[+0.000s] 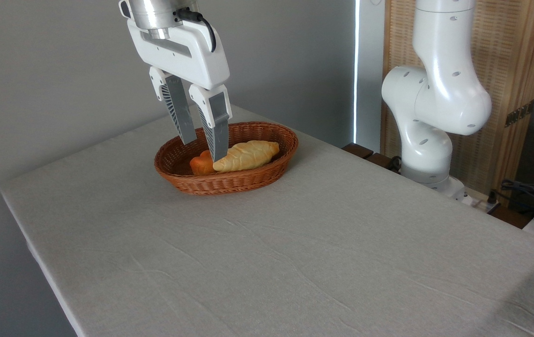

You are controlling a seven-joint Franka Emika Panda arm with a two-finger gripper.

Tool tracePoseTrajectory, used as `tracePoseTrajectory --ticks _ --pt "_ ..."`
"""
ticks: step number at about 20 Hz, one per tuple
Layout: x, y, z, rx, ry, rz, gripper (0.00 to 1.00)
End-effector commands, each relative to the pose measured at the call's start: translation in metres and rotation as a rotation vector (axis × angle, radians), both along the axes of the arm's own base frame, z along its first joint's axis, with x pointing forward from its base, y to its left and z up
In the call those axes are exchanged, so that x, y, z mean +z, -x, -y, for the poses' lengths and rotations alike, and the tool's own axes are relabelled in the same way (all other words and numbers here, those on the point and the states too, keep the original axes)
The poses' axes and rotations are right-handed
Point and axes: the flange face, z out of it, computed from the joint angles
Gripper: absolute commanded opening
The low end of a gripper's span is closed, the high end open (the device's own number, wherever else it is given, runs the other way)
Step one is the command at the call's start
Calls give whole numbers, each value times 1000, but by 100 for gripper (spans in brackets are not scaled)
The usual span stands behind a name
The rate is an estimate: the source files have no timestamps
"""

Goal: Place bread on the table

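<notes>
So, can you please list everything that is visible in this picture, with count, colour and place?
basket: one, brown wicker, far left part of the table
bread: one, golden-yellow loaf, inside the basket
bun: one, orange, in the basket, left of the bread
table: one, light grey-beige cloth, fills the foreground
wooden screen: one, light brown, back right
cables: several, dark, right edge
arm: one, white, base at the table's right
gripper: one, white with grey fingers, open, over the basket
</notes>
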Motion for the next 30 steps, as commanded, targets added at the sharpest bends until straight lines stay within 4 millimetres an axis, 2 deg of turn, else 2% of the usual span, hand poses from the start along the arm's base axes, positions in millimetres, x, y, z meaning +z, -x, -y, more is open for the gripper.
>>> tracePoseTrajectory --ticks 1,12,14,18,21,23,24,25,27,30 --pt "4 2 -1 3 -9 -13 100" --pt "2 2 -1 7 -6 -16 100" --pt "-4 0 3 7 -2 -31 100" --pt "-18 8 16 -20 -8 -57 100" --pt "-31 29 34 -54 -4 -34 100" --pt "-36 63 43 -75 9 -11 100" --pt "-39 73 52 -85 23 -2 100" --pt "-40 80 65 -96 50 -12 100" --pt "-54 90 77 -23 97 -55 100" --pt "-72 105 113 33 143 -50 100"
